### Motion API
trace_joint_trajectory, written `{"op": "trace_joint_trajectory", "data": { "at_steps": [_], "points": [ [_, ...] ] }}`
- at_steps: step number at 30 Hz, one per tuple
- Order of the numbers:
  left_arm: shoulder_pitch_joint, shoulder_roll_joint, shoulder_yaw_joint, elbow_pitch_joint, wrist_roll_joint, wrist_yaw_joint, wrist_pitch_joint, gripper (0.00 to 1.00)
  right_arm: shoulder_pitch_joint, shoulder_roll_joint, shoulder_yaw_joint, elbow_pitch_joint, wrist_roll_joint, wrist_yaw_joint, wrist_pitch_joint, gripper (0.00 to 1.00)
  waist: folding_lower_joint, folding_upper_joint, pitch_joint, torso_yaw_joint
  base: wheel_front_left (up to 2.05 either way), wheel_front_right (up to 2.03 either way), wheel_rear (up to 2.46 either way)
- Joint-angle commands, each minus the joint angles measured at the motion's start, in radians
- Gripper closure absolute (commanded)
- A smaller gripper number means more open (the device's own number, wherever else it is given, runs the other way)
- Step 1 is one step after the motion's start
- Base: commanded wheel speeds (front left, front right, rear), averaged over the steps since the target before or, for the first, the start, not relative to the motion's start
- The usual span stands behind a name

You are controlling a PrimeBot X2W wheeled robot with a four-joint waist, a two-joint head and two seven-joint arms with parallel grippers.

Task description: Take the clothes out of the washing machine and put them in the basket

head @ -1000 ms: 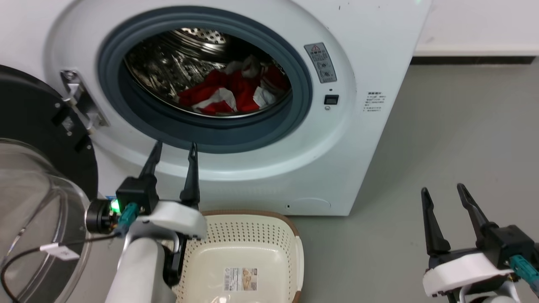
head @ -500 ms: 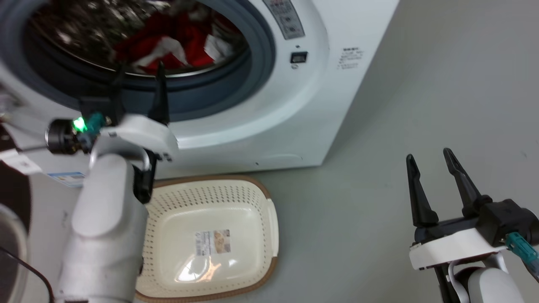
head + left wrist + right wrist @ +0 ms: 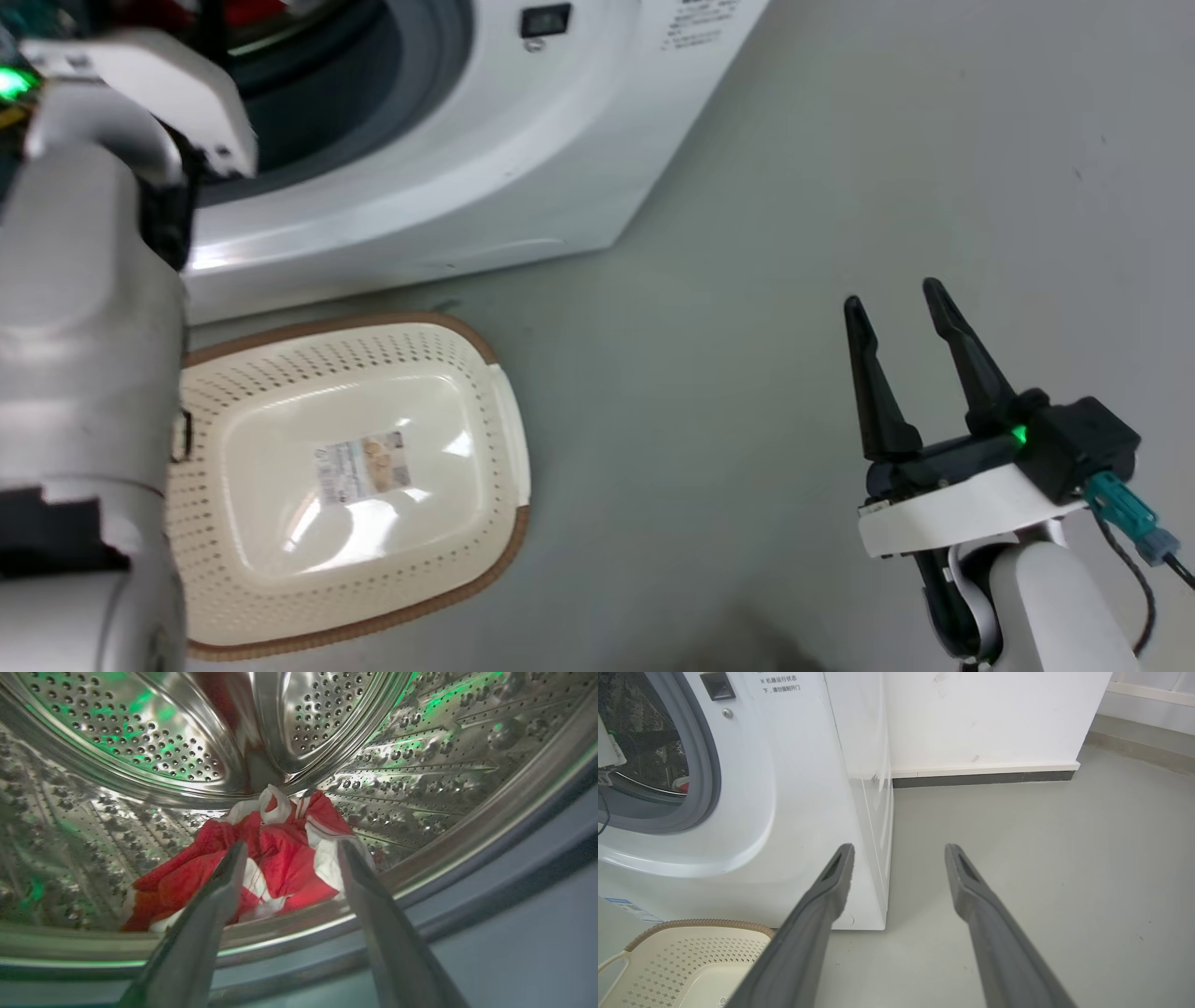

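Note:
The clothes (image 3: 280, 863) are a crumpled red heap with white stripes at the bottom of the shiny perforated drum (image 3: 140, 742) of the washing machine (image 3: 448, 159). My left gripper (image 3: 292, 847) is open, past the grey door ring, its fingertips just short of the heap and touching nothing. My left arm (image 3: 84, 280) reaches into the opening at the head view's top left. The cream basket (image 3: 308, 364) stands empty on the floor in front of the machine. My right gripper (image 3: 896, 303) hangs open and empty over bare floor to the right, beside the machine (image 3: 794, 812) and the basket (image 3: 700, 924).
Grey floor (image 3: 747, 233) spreads to the right of the machine. A white wall with a dark baseboard (image 3: 985, 777) runs behind it. A paper label (image 3: 364, 467) lies on the basket's bottom.
The head camera has swung down and right. My left gripper has gone forward and down into the drum opening, still open. The right gripper stays open.

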Motion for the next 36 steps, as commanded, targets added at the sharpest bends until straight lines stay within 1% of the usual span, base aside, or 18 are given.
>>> {"op": "trace_joint_trajectory", "data": {
  "at_steps": [1,6,12,15,19,20,25,26,27,28,33,36],
  "points": [
    [-0.038,0.017,-0.003,0.018,-0.004,-0.007,0.016,0.0,-0.024,-0.002,0.01,0.007,0.014,0.0,-0.007,0.0,-0.0002,0.0,0.06,-0.056,0.0,0.0,0.0],
    [-0.17,0.068,-0.029,0.092,-0.002,-0.022,0.112,0.0,-0.055,-0.001,0.048,0.027,0.049,0.0,-0.012,0.0,-0.0002,0.0,0.107,-0.098,0.0,0.0,0.0],
    [-0.304,0.109,-0.061,0.174,-0.027,-0.032,0.273,0.0,-0.071,-0.001,0.088,0.015,0.085,0.0,-0.011,0.0,-0.0002,0.0,0.147,-0.139,0.0,0.0,0.0],
    [-0.339,0.117,-0.078,0.208,-0.041,-0.033,0.361,0.0,-0.073,-0.001,0.104,0.013,0.102,0.0,-0.011,0.0,-0.0002,0.0,0.159,-0.157,0.0,0.0,0.0],
    [-0.376,0.149,-0.085,0.249,-0.069,-0.033,0.477,0.0,-0.074,-0.001,0.122,0.013,0.121,0.0,-0.011,0.0,-0.0002,0.0,0.173,-0.178,0.0,0.0,0.0],
    [-0.376,0.149,-0.085,0.249,-0.069,-0.033,0.477,0.0,-0.074,-0.001,0.122,0.013,0.121,0.0,-0.011,0.0,-0.0002,0.0,0.173,-0.178,0.0,0.0,0.0],
    [-0.391,0.167,-0.081,0.296,-0.093,-0.033,0.611,0.0,-0.074,-0.001,0.134,0.012,0.132,0.0,-0.011,0.0,-0.0002,0.0,0.183,-0.194,0.0,0.0,0.0],
    [-0.392,0.17,-0.08,0.302,-0.098,-0.033,0.631,0.49,-0.074,-0.001,0.135,0.012,0.131,0.0,-0.011,0.0,-0.0002,0.0,0.184,-0.195,0.0,0.0,0.0],
    [-0.395,0.174,-0.079,0.304,-0.102,-0.031,0.646,0.77,-0.074,-0.001,0.136,0.013,0.133,0.0,-0.011,0.0,-0.0002,0.0,0.186,-0.196,0.0,0.0,0.0],
    [-0.399,0.176,-0.077,0.306,-0.105,-0.027,0.658,1.0,-0.075,-0.001,0.137,0.014,0.134,0.0,-0.011,0.0,-0.0002,0.0,0.186,-0.197,0.0,0.0,0.0],
    [-0.401,0.18,-0.078,0.288,-0.114,-0.012,0.677,1.0,-0.08,-0.001,0.142,0.019,0.137,0.0,-0.012,0.0,-0.0002,0.0,0.185,-0.196,0.0,0.0,0.0],
    [-0.386,0.175,-0.074,0.255,-0.122,0.006,0.626,1.0,-0.08,-0.001,0.137,0.024,0.135,0.0,-0.011,0.0,-0.0002,0.0,0.172,-0.186,0.0,0.0,0.0]
  ]
}}
